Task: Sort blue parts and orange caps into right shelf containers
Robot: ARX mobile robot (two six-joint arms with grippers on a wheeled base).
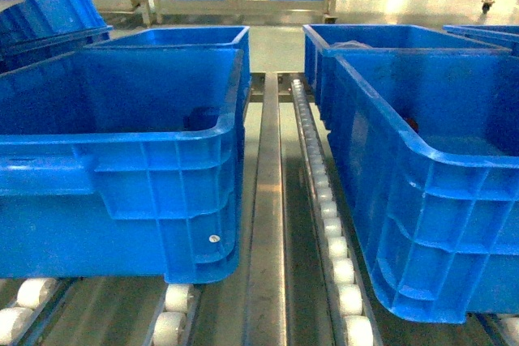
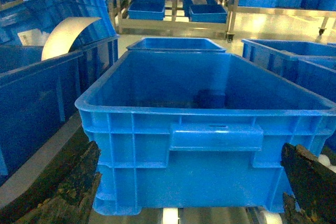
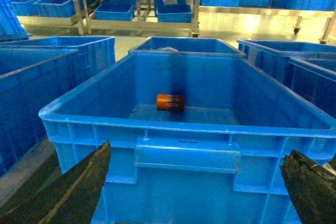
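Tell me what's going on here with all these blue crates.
A two-armed robot faces two large blue crates on a roller conveyor. Nothing is being held: both hands are open, the left hand in front of the left crate, the right hand in front of the right crate. One orange cap already lies on the floor of the right crate. The left crate holds something dark blue, too dim to identify.
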